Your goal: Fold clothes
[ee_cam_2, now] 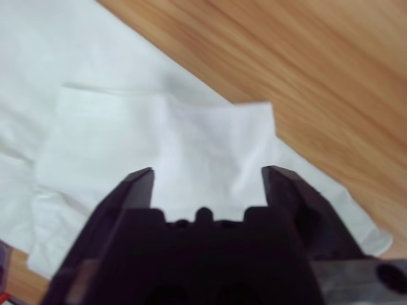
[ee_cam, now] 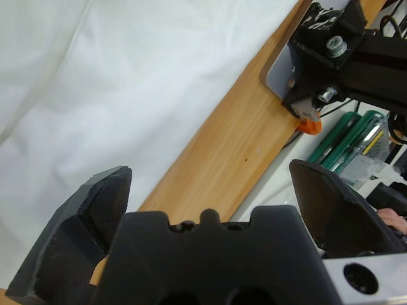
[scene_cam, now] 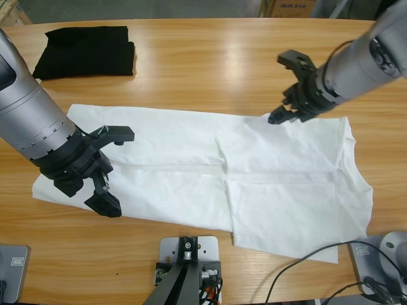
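Partly legible dark print, approx "AIA 838", on cardboard box (scene_cam: 294,6) at top edge

Probably a robotics lab or workshop: a long wooden table (scene_cam: 210,57), rig mounts bolted at its edge, loose cables (scene_cam: 305,270), and cardboard boxes (scene_cam: 289,6) behind it.

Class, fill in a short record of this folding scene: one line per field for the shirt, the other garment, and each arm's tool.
Shirt: white T-shirt spread flat on the wooden table, partly folded
Other garment: black folded cloth, far left corner, apart from the shirt
Left tool: open, over the shirt's left end near the front edge
Right tool: open, at the shirt's far edge, over a fold of fabric
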Robot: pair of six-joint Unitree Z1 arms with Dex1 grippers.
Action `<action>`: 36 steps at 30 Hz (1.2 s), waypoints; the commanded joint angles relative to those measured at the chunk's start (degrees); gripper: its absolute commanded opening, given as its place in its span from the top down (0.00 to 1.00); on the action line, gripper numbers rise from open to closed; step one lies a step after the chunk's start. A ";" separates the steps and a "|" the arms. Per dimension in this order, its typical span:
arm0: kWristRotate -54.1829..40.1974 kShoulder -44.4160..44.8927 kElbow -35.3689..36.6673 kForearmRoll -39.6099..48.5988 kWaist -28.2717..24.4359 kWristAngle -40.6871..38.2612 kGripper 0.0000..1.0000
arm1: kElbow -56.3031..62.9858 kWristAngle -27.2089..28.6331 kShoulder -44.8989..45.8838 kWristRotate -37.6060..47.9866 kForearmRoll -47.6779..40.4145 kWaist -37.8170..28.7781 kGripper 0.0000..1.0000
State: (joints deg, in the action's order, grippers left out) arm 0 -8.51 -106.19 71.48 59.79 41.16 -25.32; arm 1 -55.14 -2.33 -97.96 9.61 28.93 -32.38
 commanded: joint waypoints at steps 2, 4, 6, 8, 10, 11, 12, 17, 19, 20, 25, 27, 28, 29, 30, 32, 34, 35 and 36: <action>1.83 2.18 -1.47 -0.40 0.41 0.75 0.03 | 4.88 -2.42 -4.01 -0.60 -7.20 4.61 1.00; 1.83 2.22 -1.52 -0.38 0.41 0.80 0.03 | 5.13 -4.30 -3.99 -0.67 -8.47 4.63 1.00; 1.83 2.04 -1.38 -0.47 0.41 0.78 0.03 | 5.16 -6.30 -4.41 -1.00 -9.03 5.31 1.00; 1.84 1.87 -1.25 -0.47 0.41 0.71 0.03 | 5.21 -9.26 -5.68 -1.19 -10.21 5.84 1.00; 1.91 1.85 -1.38 -0.40 0.41 0.71 0.03 | 5.46 -10.89 -7.10 -1.35 -11.12 5.86 1.00; 1.91 1.80 -1.48 -0.38 0.41 0.71 0.03 | 5.97 -11.75 -7.65 -1.35 -12.16 6.07 1.00; 1.91 1.78 -1.57 -0.40 0.37 0.71 0.03 | 6.39 -12.70 -8.24 -1.35 -13.00 6.51 1.00; 1.97 1.62 -1.43 -0.38 0.41 0.78 0.03 | 8.52 -15.23 -10.74 -1.79 -16.43 10.31 1.00; 2.09 1.57 -1.36 -0.38 0.41 0.80 0.03 | 8.66 -15.37 -11.37 -2.50 -16.59 11.36 1.00; 2.09 1.51 -1.31 -0.38 0.41 0.78 0.03 | 8.84 -15.44 -11.97 -2.79 -16.92 11.76 1.00; 2.18 1.43 -1.25 -0.38 0.41 0.77 0.03 | 9.61 -14.42 -11.85 -3.57 -19.09 13.77 1.00; 2.18 1.44 -1.32 -0.38 0.41 0.78 0.03 | 9.59 -12.74 -11.64 -4.17 -19.40 14.56 1.00; 2.18 1.43 -1.29 -0.38 0.41 0.78 0.03 | 9.61 -11.63 -11.64 -5.06 -19.49 15.23 1.00; 2.18 1.50 -1.25 -0.38 0.41 0.78 0.03 | 9.61 -10.64 -11.64 -5.83 -19.56 15.88 1.00; 2.18 1.51 -1.29 -0.38 0.41 0.80 0.03 | 9.64 -9.98 -11.55 -6.38 -19.68 16.46 1.00; 2.18 1.51 -1.43 -0.36 0.41 0.78 0.03 | 9.59 -8.17 -10.28 -8.01 -19.88 17.86 1.00; 2.18 1.51 -1.45 -0.38 0.41 0.71 0.03 | 9.52 -4.93 -8.45 -9.65 -19.88 18.01 1.00; 2.18 1.46 -1.41 -0.38 0.41 0.73 0.03 | 9.52 -3.17 -7.31 -10.23 -19.88 18.09 1.00; 2.18 1.44 -1.32 -0.40 0.41 0.77 0.03 | 9.56 -2.33 -5.82 -10.81 -20.11 18.29 1.00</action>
State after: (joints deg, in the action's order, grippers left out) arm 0 -6.98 -104.52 71.48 59.79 41.16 -25.20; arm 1 -46.84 -12.03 -107.52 2.82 9.84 -16.15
